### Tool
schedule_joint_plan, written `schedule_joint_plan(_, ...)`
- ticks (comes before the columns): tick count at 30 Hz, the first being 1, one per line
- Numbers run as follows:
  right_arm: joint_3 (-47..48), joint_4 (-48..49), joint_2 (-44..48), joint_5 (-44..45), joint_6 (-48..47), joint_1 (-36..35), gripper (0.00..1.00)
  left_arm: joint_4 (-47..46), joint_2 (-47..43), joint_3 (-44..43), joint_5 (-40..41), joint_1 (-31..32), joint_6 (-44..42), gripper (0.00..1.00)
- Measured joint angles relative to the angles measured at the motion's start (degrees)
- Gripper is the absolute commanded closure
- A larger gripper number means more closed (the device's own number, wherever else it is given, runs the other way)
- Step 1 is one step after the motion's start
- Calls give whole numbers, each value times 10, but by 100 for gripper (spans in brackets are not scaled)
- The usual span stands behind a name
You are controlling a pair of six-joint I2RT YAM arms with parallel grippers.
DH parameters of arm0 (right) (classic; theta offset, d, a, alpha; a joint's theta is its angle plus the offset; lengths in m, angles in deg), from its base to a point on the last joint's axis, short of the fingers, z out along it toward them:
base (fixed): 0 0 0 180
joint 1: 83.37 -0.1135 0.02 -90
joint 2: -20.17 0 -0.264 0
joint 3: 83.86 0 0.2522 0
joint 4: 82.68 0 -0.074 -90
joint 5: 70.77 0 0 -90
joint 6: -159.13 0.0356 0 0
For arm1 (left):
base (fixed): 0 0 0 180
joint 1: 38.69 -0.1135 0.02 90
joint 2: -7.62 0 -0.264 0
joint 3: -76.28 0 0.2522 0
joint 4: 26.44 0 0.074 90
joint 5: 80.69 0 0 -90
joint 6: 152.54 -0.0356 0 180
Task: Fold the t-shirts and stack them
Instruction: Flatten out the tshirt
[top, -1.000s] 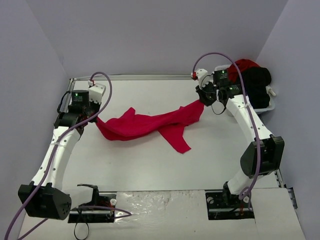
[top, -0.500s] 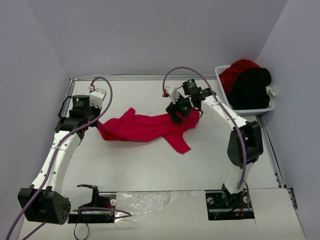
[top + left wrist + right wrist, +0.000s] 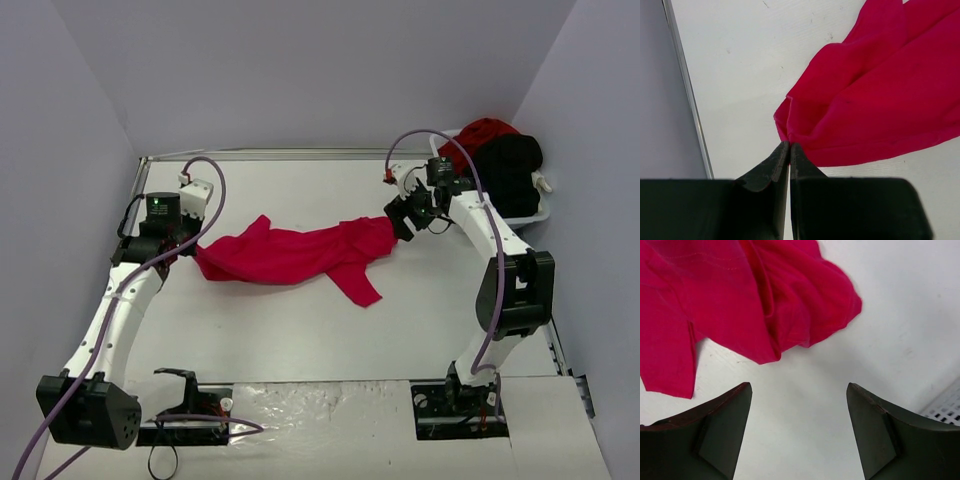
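Observation:
A bright red t-shirt [image 3: 295, 252] lies rumpled and stretched across the middle of the table, also seen in the left wrist view [image 3: 880, 100] and the right wrist view [image 3: 740, 305]. My left gripper [image 3: 190, 248] is shut on the shirt's left end, the cloth pinched between its tips [image 3: 789, 145]. My right gripper [image 3: 402, 216] stands open just right of the shirt's right end, and nothing lies between its fingers [image 3: 798, 386]. Another red t-shirt [image 3: 482, 135] and a black t-shirt [image 3: 505, 170] are piled in the basket at the back right.
A white plastic basket [image 3: 538, 212] stands at the table's back right corner; its perforated wall shows at the right wrist view's edge [image 3: 946, 407]. A metal rail [image 3: 687, 90] runs along the table's left edge. Grey walls enclose the table.
My right gripper carried the shirt's right end inward to the left, opened and let it go, then drew back to the right. The left gripper has stayed shut on the shirt's left end.

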Motion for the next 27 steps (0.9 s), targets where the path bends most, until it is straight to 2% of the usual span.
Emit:
schedule_joint_plan(19, 5, -3, -78, -38, -13, -8, 39, -2, -5, 12, -13, -14, 0, 97)
schedule_joint_plan(21, 7, -3, -86, -42, -13, -9, 43, -2, -5, 12, -14, -14, 0, 98)
schedule_joint_plan(22, 10, -5, -90, -43, -12, -10, 45, -2, -5, 12, -14, -14, 0, 98)
schedule_joint_plan(23, 14, -4, -95, -44, -12, -12, 54, -2, -5, 13, -15, -15, 0, 98)
schedule_joint_plan(25, 23, -3, -106, -46, -12, -13, 64, -2, -5, 14, -16, -16, 0, 98)
schedule_joint_plan(26, 26, -2, -110, -46, -11, -13, 77, -2, -5, 15, -16, -17, 0, 98)
schedule_joint_plan(27, 29, -1, -113, -47, -12, -14, 83, -2, -5, 16, -16, -19, 0, 98)
